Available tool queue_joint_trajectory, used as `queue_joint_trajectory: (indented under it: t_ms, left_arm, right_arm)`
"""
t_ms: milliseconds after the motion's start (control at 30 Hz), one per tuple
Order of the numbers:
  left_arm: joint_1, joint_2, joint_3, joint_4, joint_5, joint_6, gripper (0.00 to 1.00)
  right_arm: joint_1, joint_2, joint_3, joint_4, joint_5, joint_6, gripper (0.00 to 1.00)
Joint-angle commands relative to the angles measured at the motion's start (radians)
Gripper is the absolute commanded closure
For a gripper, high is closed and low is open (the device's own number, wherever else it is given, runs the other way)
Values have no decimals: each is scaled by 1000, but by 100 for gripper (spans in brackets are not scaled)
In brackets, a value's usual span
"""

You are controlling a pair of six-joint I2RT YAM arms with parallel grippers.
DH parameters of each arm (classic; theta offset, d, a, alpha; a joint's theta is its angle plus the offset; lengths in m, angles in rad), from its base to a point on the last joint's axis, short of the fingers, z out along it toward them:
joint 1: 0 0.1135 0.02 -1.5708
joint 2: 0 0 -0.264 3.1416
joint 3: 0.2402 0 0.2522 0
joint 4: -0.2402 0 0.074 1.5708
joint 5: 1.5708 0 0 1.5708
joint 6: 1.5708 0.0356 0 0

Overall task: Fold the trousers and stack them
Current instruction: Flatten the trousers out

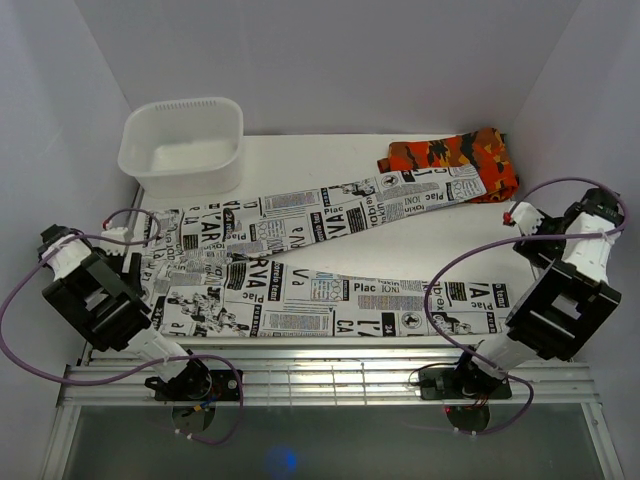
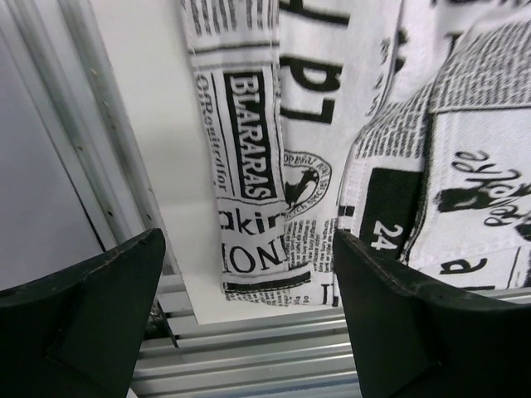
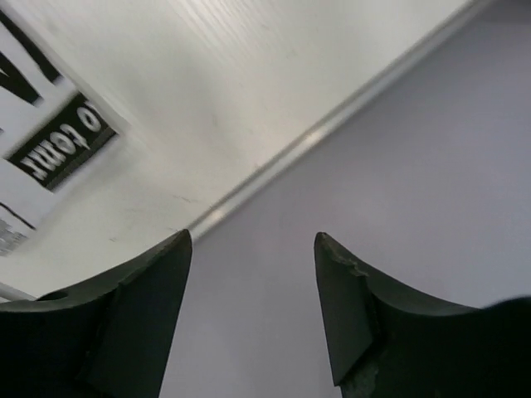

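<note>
The trousers (image 1: 300, 265), white with black newspaper print, lie spread flat in a V on the white table. The waist is at the left; one leg runs along the front to the right and the other slants up to the back right. My left gripper (image 1: 128, 255) hovers over the waist end, open and empty. In the left wrist view the trousers' edge (image 2: 265, 166) lies between the spread fingers of the left gripper (image 2: 249, 239), near the table's front rail. My right gripper (image 1: 528, 225) is open and empty at the right side. In the right wrist view the right gripper (image 3: 251, 239) faces the wall, with a trouser corner (image 3: 50, 149) at the left.
An orange, red and black camouflage garment (image 1: 455, 160) lies folded at the back right, under the end of the upper trouser leg. A white plastic basin (image 1: 183, 145) stands at the back left. A metal rail (image 1: 330, 375) runs along the front edge. White walls enclose the table.
</note>
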Motion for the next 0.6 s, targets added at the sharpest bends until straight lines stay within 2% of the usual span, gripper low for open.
queue_joint_trajectory:
  t_ms: [0, 67, 100, 233, 367, 500, 567]
  left_arm:
    - [6, -87, 72, -25, 165, -12, 7]
    - [1, -85, 95, -32, 244, -43, 7]
    - [0, -72, 126, -40, 274, -50, 7]
    - [-39, -23, 163, -54, 367, -138, 7]
    - [-68, 31, 160, -34, 413, -225, 7]
    - [-74, 85, 181, -25, 449, -294, 7]
    - [-76, 111, 193, -25, 456, -308, 8]
  right_arm:
    - [88, 29, -19, -87, -49, 258, 35]
    - [158, 15, -64, 23, -52, 318, 35]
    - [178, 10, -68, 74, -64, 402, 33]
    - [284, 57, 17, 285, -62, 557, 28]
    - [355, 125, 31, 485, -9, 504, 28]
    - [398, 191, 10, 669, 55, 381, 34]
    - [404, 286, 80, 636, 82, 450, 39]
